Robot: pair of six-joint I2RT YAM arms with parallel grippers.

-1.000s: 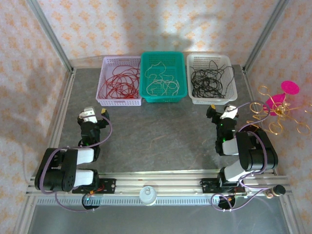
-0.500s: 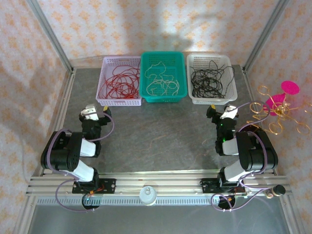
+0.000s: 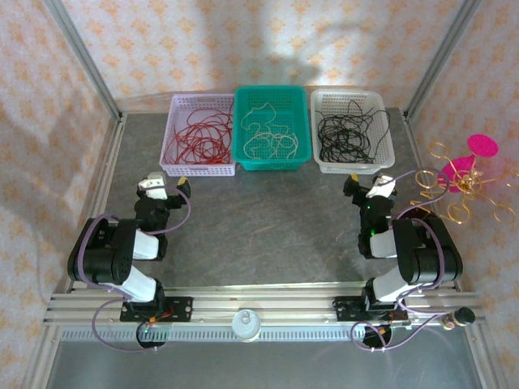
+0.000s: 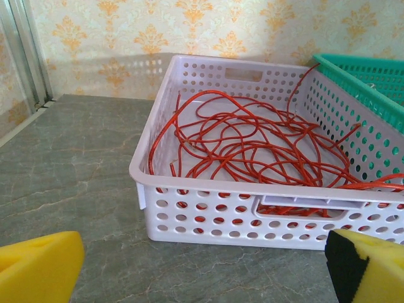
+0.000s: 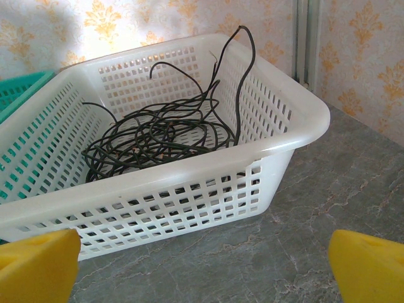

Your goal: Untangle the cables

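The cables lie sorted by colour in three baskets at the back. Red cables [image 3: 199, 139] [image 4: 252, 142] fill the lilac basket [image 3: 173, 130] [image 4: 208, 189]. White cables [image 3: 272, 134] lie in the green basket [image 3: 240, 130]. Black cables [image 3: 349, 134] [image 5: 158, 136] coil in the white basket [image 3: 388, 138] [image 5: 189, 202]. My left gripper [image 3: 165, 186] [image 4: 202, 268] is open above the table just in front of the lilac basket, nothing between its yellow fingers [image 4: 38, 268]. My right gripper [image 3: 369, 185] [image 5: 202, 268] is open in front of the white basket, holding nothing.
A gold wire ornament with a pink top [image 3: 458, 182] stands at the table's right edge beside the right arm. A metal frame post [image 3: 85, 73] runs along the left side. The grey stone-patterned table [image 3: 268, 219] lies bare between the arms.
The left arm has moved a little, and its gripper has shifted slightly right and opened fully. The right arm has not moved.
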